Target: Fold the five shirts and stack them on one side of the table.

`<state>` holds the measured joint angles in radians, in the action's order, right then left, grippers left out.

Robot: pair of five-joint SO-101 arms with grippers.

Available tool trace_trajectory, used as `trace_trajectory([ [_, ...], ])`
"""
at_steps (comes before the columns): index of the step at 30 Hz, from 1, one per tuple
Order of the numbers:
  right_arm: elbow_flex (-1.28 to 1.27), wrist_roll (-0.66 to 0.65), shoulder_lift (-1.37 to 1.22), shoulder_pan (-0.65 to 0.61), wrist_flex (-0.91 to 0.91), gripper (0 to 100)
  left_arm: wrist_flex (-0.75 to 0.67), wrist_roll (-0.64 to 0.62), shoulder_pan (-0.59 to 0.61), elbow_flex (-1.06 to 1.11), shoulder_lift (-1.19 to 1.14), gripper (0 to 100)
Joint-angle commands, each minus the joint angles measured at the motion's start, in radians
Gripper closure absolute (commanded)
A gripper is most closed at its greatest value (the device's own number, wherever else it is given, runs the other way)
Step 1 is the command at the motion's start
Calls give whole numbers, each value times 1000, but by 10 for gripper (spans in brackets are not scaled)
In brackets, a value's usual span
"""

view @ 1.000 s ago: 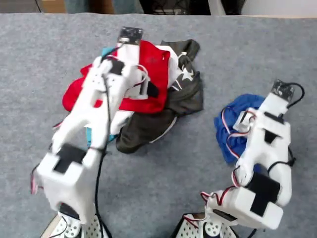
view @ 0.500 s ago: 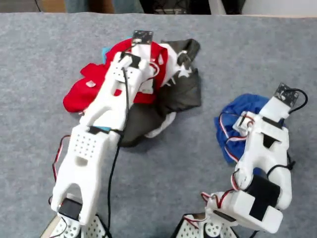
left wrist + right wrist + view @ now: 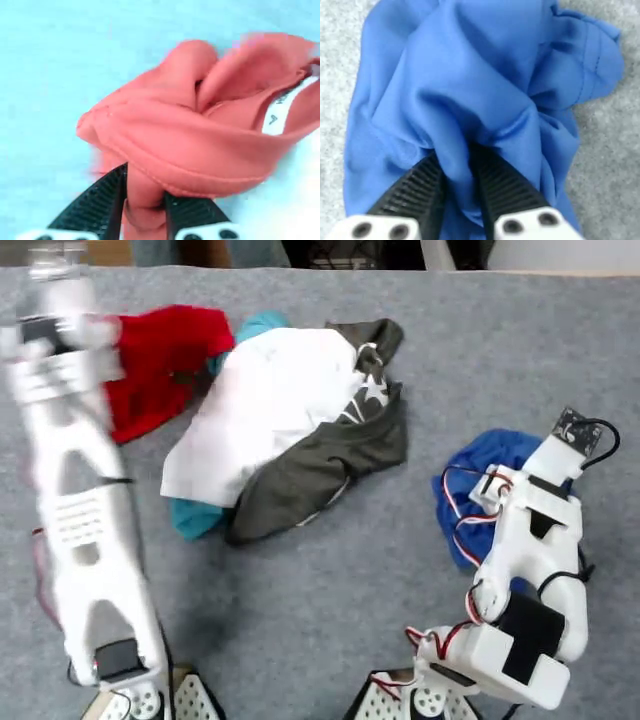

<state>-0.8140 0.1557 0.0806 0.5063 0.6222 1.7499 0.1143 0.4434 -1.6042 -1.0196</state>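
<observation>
The left claw is clamped shut on a bunched fold of the red shirt, with the cloth pinched between its two black fingers and the rest of the garment ballooning beyond them; a white neck label shows along one edge of the red cloth; in the high view the left arm stretches along the left side of the table towards its far left corner, and the red shirt trails to the right of the arm's far end, crumpled on the grey surface; just to the right of it lies a heap of three more shirts near the far middle of the table; the white shirt sits on top, spread loosely; the dark shirt lies under and beside it on the right, with a white mark showing at its fold; the teal shirt peeks out from beneath at the near left corner of the heap and again at its far edge; the right claw is closed tightly on a ridge of the blue shirt, the fabric squeezed between its ribbed fingers; this shirt lies rumpled on the right side of the table, well apart from the heap, and the right arm bends over it from the near edge.
</observation>
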Motion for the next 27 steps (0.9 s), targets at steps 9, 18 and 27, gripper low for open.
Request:
trace_trajectory([
  [9, -5, 9, -10, 6, -12, 985, 11, 91, 366, -51, 107, 899],
  [18, -5, 9, -10, 6, -12, 985, 14, -11, 74, 8, 261, 707],
  [27, -5, 9, -10, 6, -12, 985, -14, -44, -484, 573, 359, 682],
])
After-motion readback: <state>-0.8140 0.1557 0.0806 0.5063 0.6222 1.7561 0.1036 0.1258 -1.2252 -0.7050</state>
